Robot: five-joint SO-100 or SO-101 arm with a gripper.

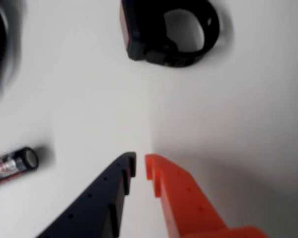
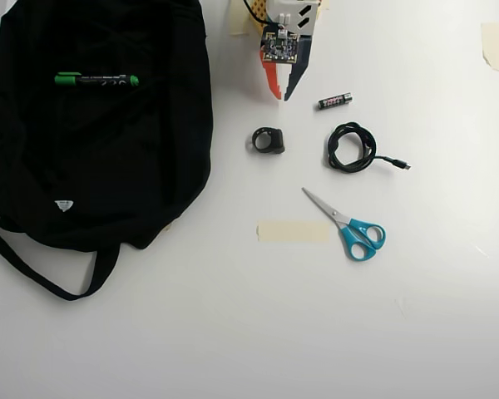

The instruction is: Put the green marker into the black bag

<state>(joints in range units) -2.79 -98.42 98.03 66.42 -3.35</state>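
Observation:
The green marker (image 2: 96, 80) lies flat on top of the black bag (image 2: 91, 158) near its upper left in the overhead view, green cap to the left. The bag fills the left of the table, with a strap (image 2: 41, 274) trailing at the bottom and a small white logo tag (image 2: 63, 204). My gripper (image 2: 279, 96) is at the top centre, well right of the bag, pointing down the view. In the wrist view its black and orange fingers (image 1: 140, 166) are nearly together with only a thin gap and hold nothing. The marker is out of the wrist view.
A small black ring-shaped clip (image 2: 269, 140) (image 1: 169, 32) lies just ahead of the gripper. An AAA battery (image 2: 334, 100) (image 1: 12, 164), a coiled black cable (image 2: 352, 148), blue-handled scissors (image 2: 349, 226) and a strip of masking tape (image 2: 293, 231) lie on the white table.

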